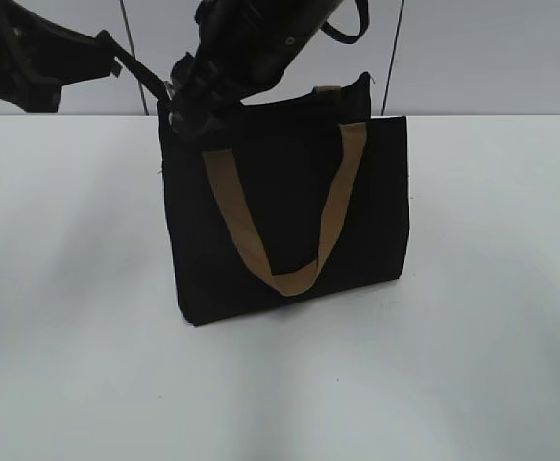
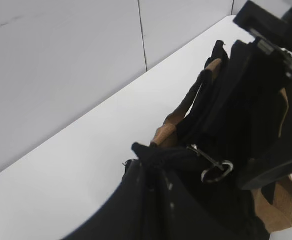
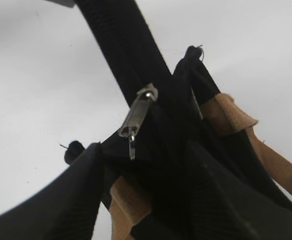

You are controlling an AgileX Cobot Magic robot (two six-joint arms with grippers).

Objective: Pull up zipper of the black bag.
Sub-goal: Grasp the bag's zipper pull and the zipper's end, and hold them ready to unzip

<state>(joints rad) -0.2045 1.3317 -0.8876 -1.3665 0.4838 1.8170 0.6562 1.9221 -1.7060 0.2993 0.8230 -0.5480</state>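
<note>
The black bag (image 1: 289, 202) stands upright on the white table, with one tan strap (image 1: 231, 211) hanging down its front. My left gripper (image 1: 164, 94) is at the bag's top left corner and, in the left wrist view, is shut (image 2: 153, 165) on the black fabric end there. The silvery zipper pull (image 2: 213, 167) with its ring lies just beyond it. My right gripper (image 1: 191, 113) reaches across to the same end. In the right wrist view its fingers (image 3: 144, 147) are open and straddle the bag's top. The pull (image 3: 137, 114) hangs between them on the zipper (image 3: 120, 45).
The white table (image 1: 452, 365) spreads out in front of and beside the bag. A grey panelled wall (image 1: 491, 58) stands close behind it. Both arms crowd the bag's top left corner.
</note>
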